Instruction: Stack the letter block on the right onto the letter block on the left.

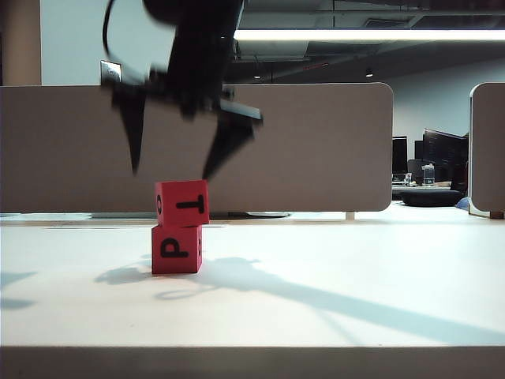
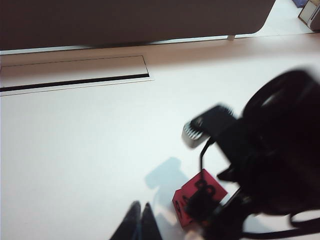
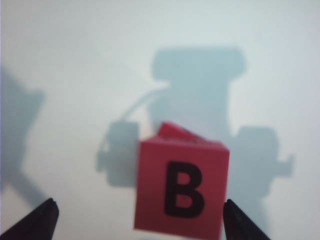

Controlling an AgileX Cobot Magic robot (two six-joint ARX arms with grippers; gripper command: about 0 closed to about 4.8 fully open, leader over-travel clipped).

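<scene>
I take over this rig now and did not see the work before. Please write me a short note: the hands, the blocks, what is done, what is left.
Right hand: open, holds nothing, above the stack.
Left hand: fingertips close together, holds nothing, high above the table.
Blocks: red T block sits on red P block, slightly offset; its top face shows B.
Done: stacking.
Left: move the right arm away.
</scene>
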